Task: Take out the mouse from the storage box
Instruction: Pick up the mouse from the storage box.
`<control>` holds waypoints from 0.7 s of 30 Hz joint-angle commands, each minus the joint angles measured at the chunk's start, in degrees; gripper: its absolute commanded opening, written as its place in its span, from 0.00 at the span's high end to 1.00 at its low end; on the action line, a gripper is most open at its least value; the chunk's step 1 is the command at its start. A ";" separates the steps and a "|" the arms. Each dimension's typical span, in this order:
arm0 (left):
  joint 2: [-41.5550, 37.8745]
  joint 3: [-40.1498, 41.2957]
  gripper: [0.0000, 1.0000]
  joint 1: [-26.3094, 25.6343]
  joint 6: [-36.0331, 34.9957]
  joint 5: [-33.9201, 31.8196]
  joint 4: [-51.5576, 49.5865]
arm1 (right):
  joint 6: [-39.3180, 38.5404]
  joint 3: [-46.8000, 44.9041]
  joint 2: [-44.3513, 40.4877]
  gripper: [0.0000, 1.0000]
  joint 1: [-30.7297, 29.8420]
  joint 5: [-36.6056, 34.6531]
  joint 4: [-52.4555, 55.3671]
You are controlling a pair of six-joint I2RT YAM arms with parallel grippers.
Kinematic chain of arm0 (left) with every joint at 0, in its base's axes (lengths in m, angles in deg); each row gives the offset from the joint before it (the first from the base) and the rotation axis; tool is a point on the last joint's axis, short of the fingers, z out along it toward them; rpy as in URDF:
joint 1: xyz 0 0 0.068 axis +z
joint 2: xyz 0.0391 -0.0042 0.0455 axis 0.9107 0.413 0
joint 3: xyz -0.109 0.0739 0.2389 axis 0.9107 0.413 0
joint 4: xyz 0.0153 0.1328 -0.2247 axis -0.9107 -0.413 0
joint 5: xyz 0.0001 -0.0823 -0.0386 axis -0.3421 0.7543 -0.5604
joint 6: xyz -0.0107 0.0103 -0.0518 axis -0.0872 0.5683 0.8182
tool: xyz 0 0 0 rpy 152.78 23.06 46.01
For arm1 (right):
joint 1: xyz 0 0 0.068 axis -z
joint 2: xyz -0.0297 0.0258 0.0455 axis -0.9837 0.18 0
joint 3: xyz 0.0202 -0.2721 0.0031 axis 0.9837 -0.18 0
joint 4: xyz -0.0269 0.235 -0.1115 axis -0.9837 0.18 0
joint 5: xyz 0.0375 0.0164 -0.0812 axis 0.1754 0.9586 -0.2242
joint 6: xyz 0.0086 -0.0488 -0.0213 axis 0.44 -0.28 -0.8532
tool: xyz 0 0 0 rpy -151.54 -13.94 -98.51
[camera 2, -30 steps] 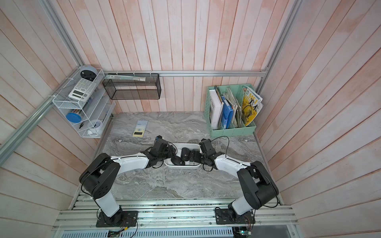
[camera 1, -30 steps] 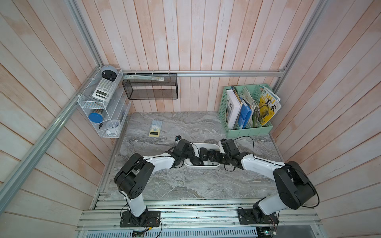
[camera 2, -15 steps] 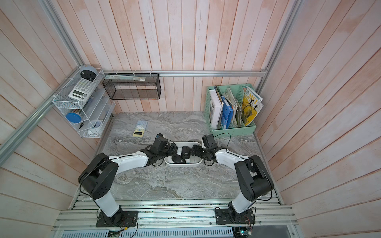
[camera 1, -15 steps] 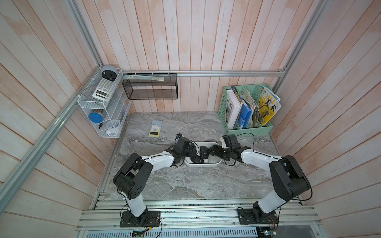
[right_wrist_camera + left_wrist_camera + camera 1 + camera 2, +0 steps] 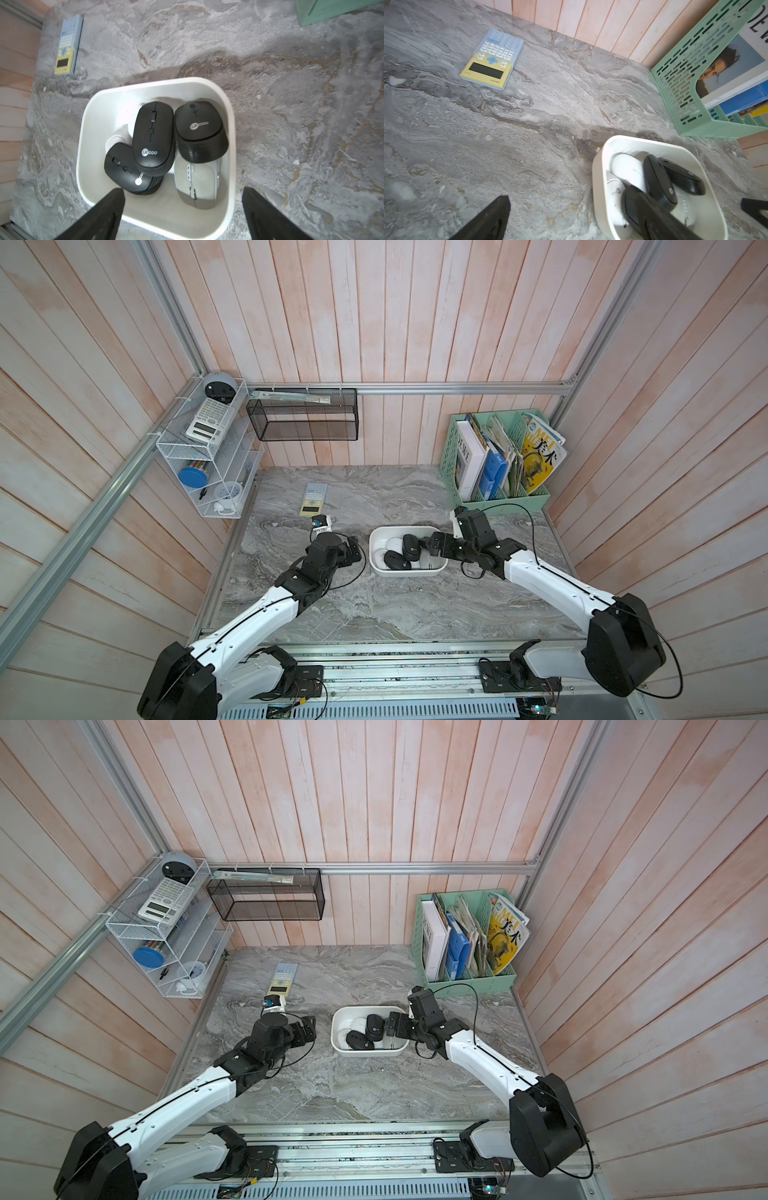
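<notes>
The white storage box stands on the marble table, with several mice in it. Three are black: one in the middle, one beside it, and one lower down. A grey-white mouse lies near my right gripper, and white mice lie under the black ones. My right gripper is open over the box's right end and holds nothing. My left gripper is open and empty, just outside the box's left end.
A yellow and blue calculator lies at the back left of the table. The mint-green file holder with books stands at the back right. A black mesh basket and a white wire shelf hang on the walls.
My left gripper has opened fully and drawn back to the left, out of the box. My right gripper stays over the box's right end, a little wider open.
</notes>
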 commanded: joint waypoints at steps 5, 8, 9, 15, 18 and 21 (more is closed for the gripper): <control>-4.10 2.35 0.00 -0.03 -2.56 -5.48 1.48 | 0.37 7.60 8.82 0.07 -7.78 -4.70 3.94; -5.16 2.96 0.00 0.04 -1.96 -5.10 1.25 | 0.71 10.33 12.68 0.10 -8.87 -4.92 4.58; -5.41 3.19 0.00 -0.02 -1.65 -4.98 1.37 | 0.80 10.93 13.77 0.10 -9.03 -5.16 4.63; -5.01 2.45 0.00 0.01 -1.66 -4.34 0.93 | 0.81 14.78 18.95 0.12 -9.10 -5.16 6.16; -5.10 2.45 0.00 0.05 -1.58 -4.19 0.82 | 0.11 16.39 21.08 0.16 -9.08 -5.07 6.64; -5.16 2.27 0.00 -0.02 -1.72 -4.10 0.73 | -0.61 18.50 23.22 0.18 -8.81 -5.37 8.53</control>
